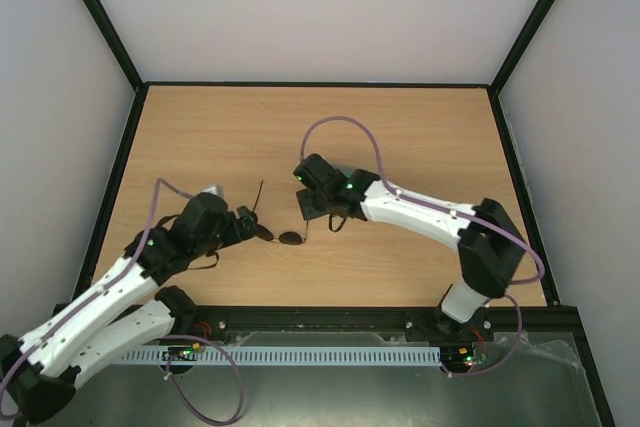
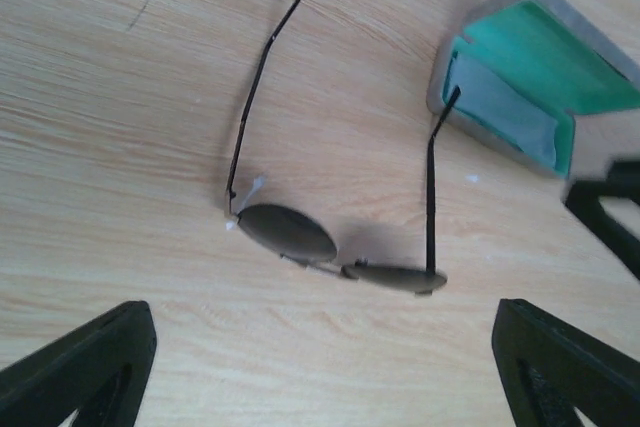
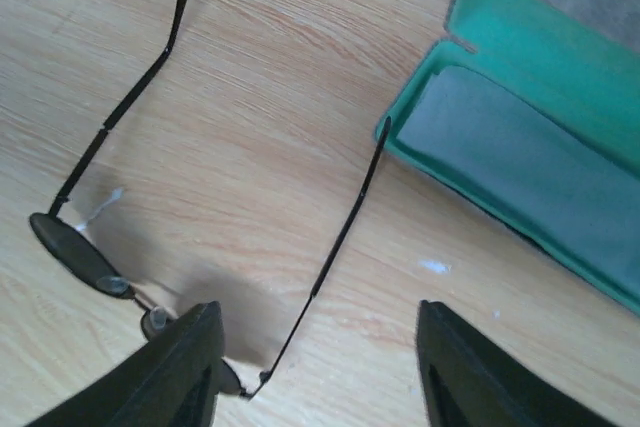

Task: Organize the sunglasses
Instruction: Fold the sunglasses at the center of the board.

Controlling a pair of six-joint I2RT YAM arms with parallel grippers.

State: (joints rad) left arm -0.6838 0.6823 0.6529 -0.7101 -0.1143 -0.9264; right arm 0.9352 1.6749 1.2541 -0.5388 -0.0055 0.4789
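The black sunglasses (image 2: 300, 235) lie on the wooden table with both thin arms unfolded, pointing away from my left gripper. They also show in the top view (image 1: 288, 238) and the right wrist view (image 3: 342, 235). My left gripper (image 2: 322, 332) is open and empty, just short of the lenses. My right gripper (image 3: 320, 322) is open and empty, hovering over one arm of the sunglasses, its left finger (image 3: 170, 372) hiding one lens. The tip of that arm lies at the edge of the open grey case (image 2: 535, 67).
The case's green lining (image 3: 560, 67) faces up, with a blue-grey cloth (image 3: 510, 162) lying inside it. In the top view my right gripper (image 1: 318, 213) covers the case. A black frame borders the table (image 1: 420, 137) on all sides.
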